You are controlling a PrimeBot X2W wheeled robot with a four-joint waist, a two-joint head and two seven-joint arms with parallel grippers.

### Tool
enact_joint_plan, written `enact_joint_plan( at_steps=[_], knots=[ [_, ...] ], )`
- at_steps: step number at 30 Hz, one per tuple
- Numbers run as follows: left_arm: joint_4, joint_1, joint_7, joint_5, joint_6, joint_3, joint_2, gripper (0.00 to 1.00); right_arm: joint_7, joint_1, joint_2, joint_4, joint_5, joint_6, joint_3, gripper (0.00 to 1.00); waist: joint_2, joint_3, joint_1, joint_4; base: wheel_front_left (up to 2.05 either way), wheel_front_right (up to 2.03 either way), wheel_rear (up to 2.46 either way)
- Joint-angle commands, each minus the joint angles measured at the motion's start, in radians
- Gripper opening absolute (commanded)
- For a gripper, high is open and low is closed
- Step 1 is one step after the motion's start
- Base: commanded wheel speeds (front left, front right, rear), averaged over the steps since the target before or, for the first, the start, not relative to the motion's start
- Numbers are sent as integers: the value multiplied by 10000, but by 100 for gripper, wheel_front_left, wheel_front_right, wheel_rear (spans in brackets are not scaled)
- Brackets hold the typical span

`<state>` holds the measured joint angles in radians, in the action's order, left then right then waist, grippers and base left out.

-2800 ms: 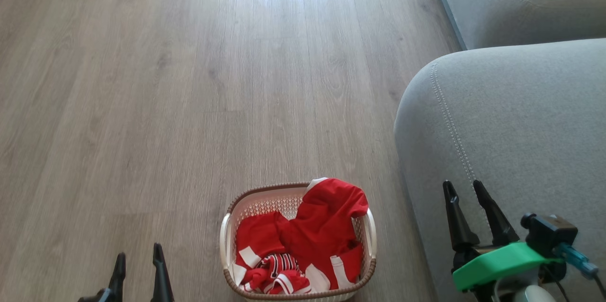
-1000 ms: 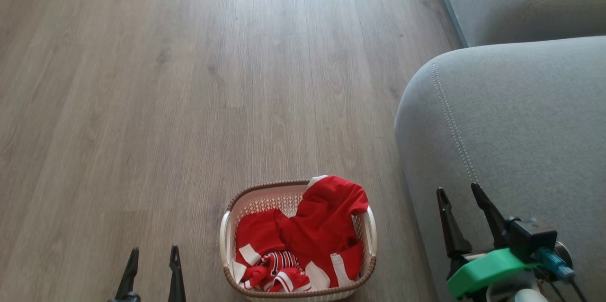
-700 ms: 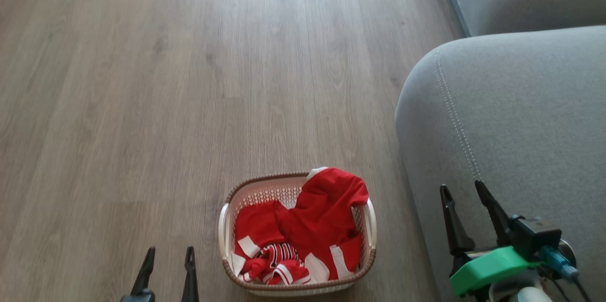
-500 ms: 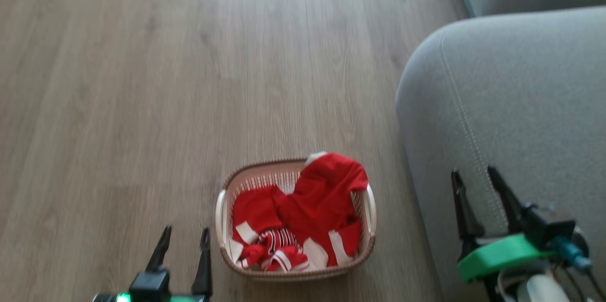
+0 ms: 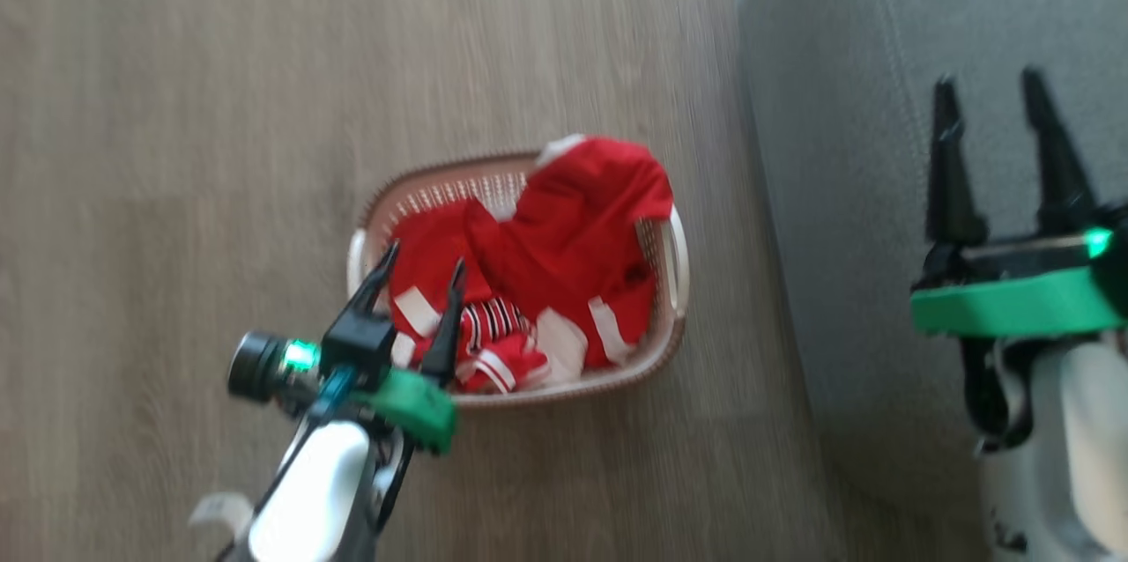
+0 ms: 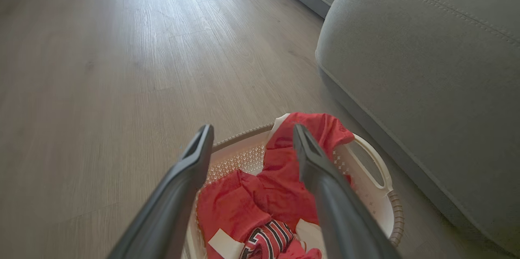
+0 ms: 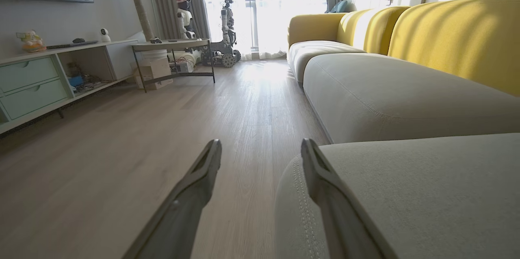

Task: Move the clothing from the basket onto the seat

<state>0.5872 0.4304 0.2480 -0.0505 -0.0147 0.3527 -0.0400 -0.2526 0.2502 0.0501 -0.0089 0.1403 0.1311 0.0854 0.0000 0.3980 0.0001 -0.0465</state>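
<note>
Red clothing (image 5: 564,236) with white trim lies heaped in the cream basket (image 5: 674,280) on the wood floor, a striped-edged piece (image 5: 489,324) near the front. My left gripper (image 5: 421,269) hangs open over the basket's left front corner, nothing between its fingers; in the left wrist view the left gripper (image 6: 250,137) frames the clothing (image 6: 284,186) and the basket (image 6: 373,194). My right gripper (image 5: 989,95) stands open above the grey seat (image 5: 846,104) at the right. In the right wrist view the right gripper (image 7: 262,147) points along the seat (image 7: 406,186).
The seat's rounded edge stands just right of the basket. Bare wood floor (image 5: 176,104) spreads left and ahead. Further cushions (image 7: 365,88) with yellow backs (image 7: 459,39) run along the right; a low cabinet (image 7: 36,84), a small table (image 7: 174,46) and another robot (image 7: 225,27) stand far off.
The head camera has tipped down, so the whole picture slid upward. My left gripper has reached forward and right, over the basket's left front corner. Both grippers stayed open.
</note>
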Motion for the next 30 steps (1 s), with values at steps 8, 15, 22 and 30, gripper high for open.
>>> enact_joint_plan(
  at_steps=[8,15,22,30],
  knots=[
    [1347,2253,-6,-314,129,948,-104,100,-92,1188,1,-1001,14,-4,200,100,0,2674,-1,-772,0,0,0],
    [2749,3887,-62,-722,62,2145,-103,100,-92,2019,1,-1694,275,-4,327,100,0,4022,-1,-1199,0,0,0],
    [4077,4934,-225,-930,159,2987,-103,100,-92,2275,1,-2273,702,-4,-9,100,0,4846,-1,-1690,0,0,0],
    [5261,6026,-242,-1127,125,3391,-103,100,-92,2454,1,-2744,948,-4,-81,100,0,5648,-1,-2070,0,0,0]
  ],
)
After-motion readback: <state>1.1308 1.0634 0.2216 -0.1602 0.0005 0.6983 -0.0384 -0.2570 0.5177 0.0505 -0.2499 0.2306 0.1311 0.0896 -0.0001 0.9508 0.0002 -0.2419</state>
